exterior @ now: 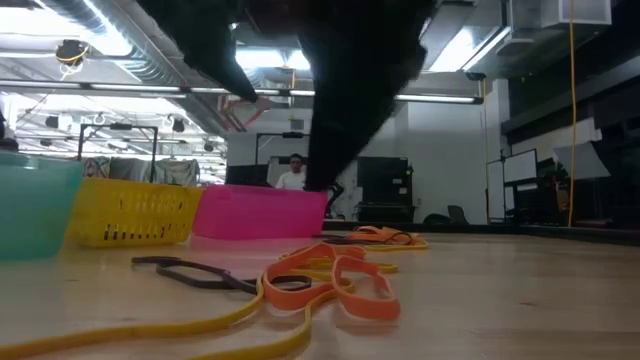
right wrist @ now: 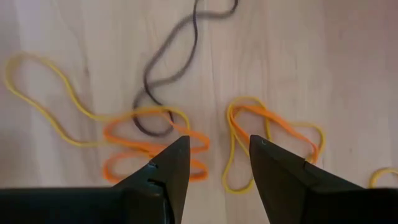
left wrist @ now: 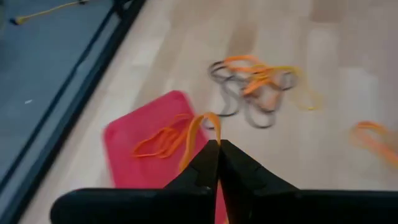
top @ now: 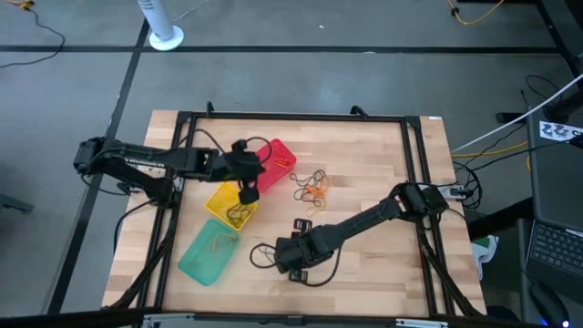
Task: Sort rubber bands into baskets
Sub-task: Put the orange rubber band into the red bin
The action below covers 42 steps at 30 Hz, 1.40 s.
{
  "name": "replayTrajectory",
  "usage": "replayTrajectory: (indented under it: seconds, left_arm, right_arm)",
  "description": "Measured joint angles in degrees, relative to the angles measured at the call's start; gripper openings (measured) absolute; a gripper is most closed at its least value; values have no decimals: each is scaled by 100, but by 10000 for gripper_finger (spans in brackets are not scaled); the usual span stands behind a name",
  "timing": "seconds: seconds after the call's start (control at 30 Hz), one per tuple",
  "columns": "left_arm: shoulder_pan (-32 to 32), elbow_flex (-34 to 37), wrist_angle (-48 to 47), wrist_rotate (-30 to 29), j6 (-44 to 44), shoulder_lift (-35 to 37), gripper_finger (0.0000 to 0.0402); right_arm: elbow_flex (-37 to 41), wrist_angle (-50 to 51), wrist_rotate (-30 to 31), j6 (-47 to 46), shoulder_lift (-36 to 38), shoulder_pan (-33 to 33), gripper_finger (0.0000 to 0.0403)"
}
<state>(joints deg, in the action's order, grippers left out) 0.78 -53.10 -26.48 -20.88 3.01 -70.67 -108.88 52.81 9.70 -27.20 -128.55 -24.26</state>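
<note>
Above the red rectangular plastic basket (top: 276, 164) toward the back of the wooden bench (top: 364, 155), the left gripper (left wrist: 217, 152) has its two dark fingers pressed together on a thin orange rubber band (left wrist: 198, 129), which trails from the fingertips down toward other orange bands (left wrist: 158, 142) lying inside that basket. Just left of the red one sits the yellow slotted plastic basket (top: 231, 205), with bands in it, and nearer and further left the teal-green plastic basket (top: 209, 253). A loose tangle of orange, dark and yellowish rubber bands (top: 312, 185) lies on the bench right of the red basket. Nearer, the right gripper (right wrist: 214, 163) hovers low with its fingers spread apart and nothing between them, over an orange-and-yellow band (right wrist: 273, 137), beside another orange band (right wrist: 152, 149) and a dark band (right wrist: 171, 68).
</note>
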Motion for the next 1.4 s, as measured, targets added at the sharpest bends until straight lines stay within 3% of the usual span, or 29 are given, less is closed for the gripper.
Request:
replayTrajectory:
  seconds: [0.27, 0.67, 1.4]
  left_arm:
    - [711, 0, 5, 5, -140, -376, 43]
    - [970, 0, -18, 474, 249, -745, 147]
    - [510, 0, -329, 492, 258, -745, 143]
  right_arm:
    - [189, -263, -175, 544, -2, 111, 166]
    - [188, -362, -331, 1028, -2, 189, 166]
    - [184, -423, -645, 1675, -320, 219, 165]
